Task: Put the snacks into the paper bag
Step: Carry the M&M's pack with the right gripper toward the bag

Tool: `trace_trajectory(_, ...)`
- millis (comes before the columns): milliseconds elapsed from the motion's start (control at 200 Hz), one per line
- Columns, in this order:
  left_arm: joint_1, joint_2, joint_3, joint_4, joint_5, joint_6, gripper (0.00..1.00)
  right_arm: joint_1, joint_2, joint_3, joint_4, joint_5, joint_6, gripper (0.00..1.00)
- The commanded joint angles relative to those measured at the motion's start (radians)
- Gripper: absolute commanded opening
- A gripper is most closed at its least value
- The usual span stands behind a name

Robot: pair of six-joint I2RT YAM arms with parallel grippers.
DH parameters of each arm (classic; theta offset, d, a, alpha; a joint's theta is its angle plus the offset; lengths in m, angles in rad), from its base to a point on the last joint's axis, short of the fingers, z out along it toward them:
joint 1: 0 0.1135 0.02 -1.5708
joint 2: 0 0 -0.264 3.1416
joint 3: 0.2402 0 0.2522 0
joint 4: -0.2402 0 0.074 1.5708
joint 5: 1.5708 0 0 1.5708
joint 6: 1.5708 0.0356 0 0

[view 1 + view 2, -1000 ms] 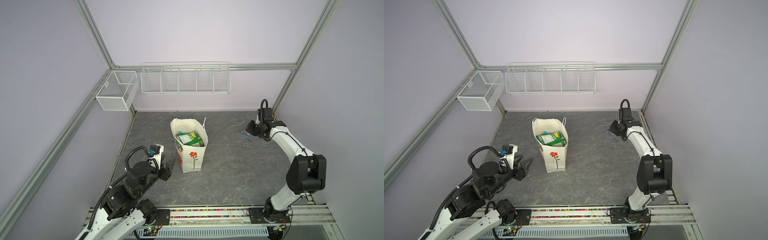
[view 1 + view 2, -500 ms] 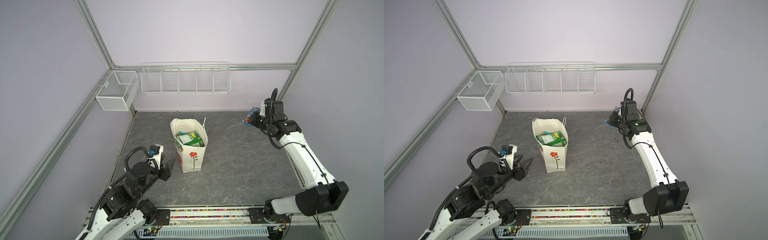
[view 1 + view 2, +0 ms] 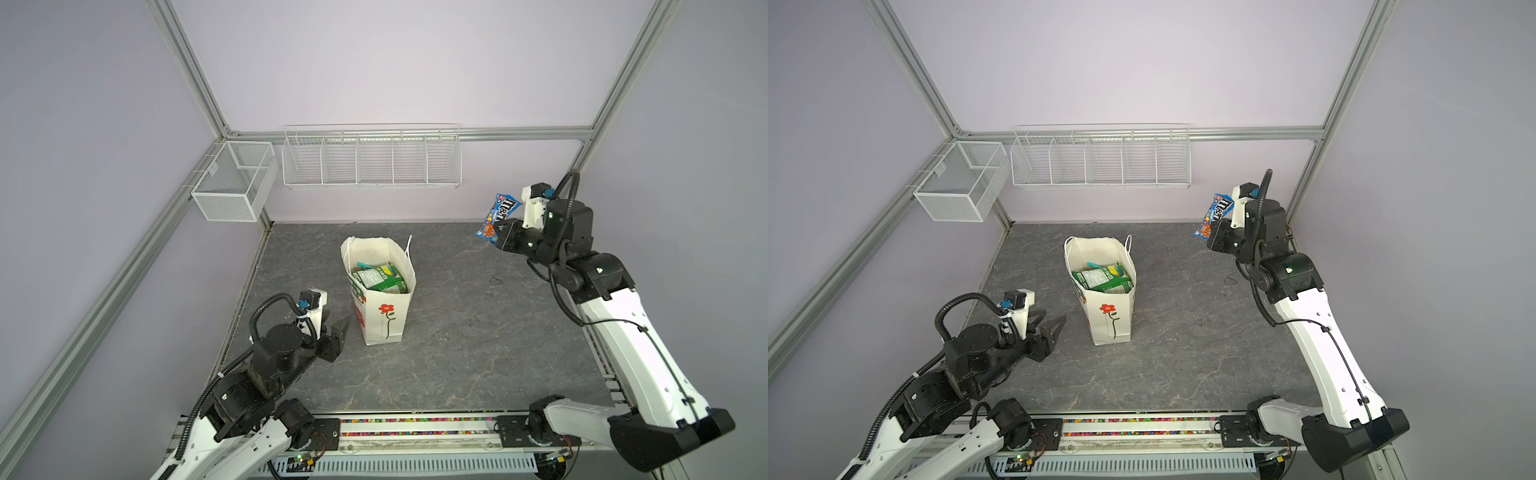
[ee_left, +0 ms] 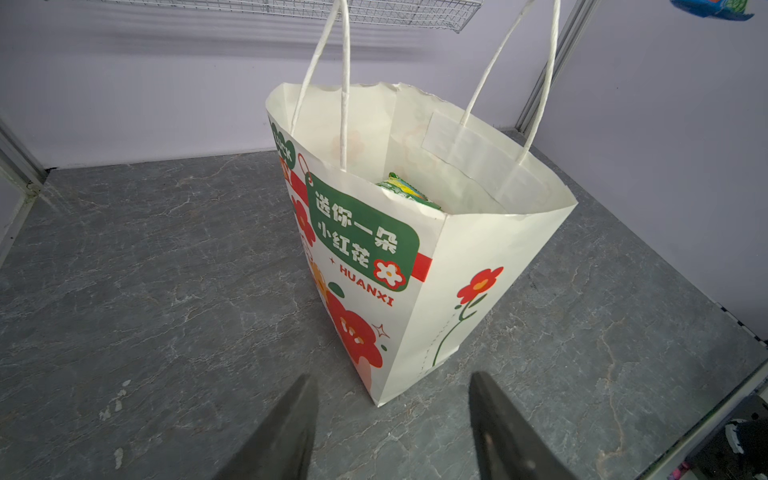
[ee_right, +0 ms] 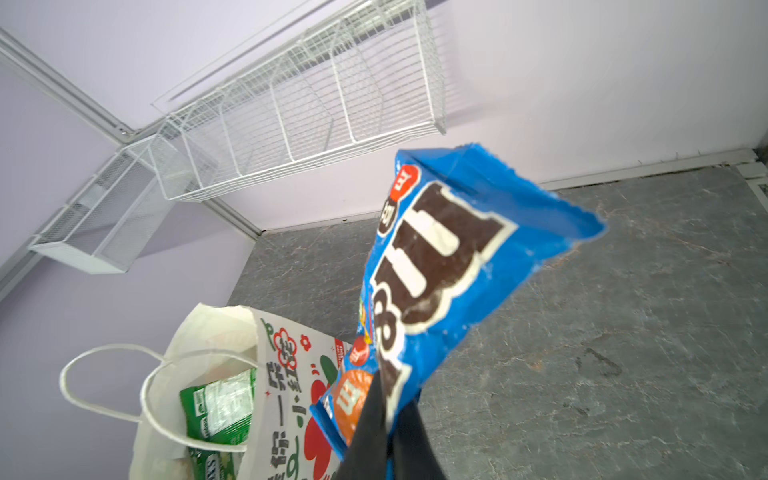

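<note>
Right pincer [image 3: 500, 231], clenched on blue M&M's packet [image 3: 501, 211], has risen higher; left pincer [image 4: 392, 376] gapes.

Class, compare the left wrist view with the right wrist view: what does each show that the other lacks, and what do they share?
Left wrist only: the open left pincer and the green HUANXI label. Right wrist only: the right pincer gripping the blue M&M's packet, its lettering readable, and the mesh basket. Both: the paper bag, a green snack packet inside it, the wire rack and the grey tabletop.
</note>
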Motion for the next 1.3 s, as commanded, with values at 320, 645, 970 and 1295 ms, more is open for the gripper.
trace_trajectory(320,0.006,-0.017,-0.007,0.000,0.011,-0.014,0.58,0.110,-0.042,0.067,0.024,0.022,-0.091,0.07)
trace_trajectory(645,0.006,-0.020,-0.006,0.000,0.014,-0.014,0.58,0.203,-0.032,0.089,0.052,0.031,-0.133,0.07)
trace_trajectory(970,0.006,-0.023,-0.008,0.000,0.016,-0.014,0.58,0.307,-0.012,0.110,0.089,0.058,-0.186,0.07)
trace_trajectory(1295,0.006,-0.023,-0.008,0.000,0.018,-0.016,0.58,0.391,0.017,0.132,0.106,0.103,-0.242,0.07)
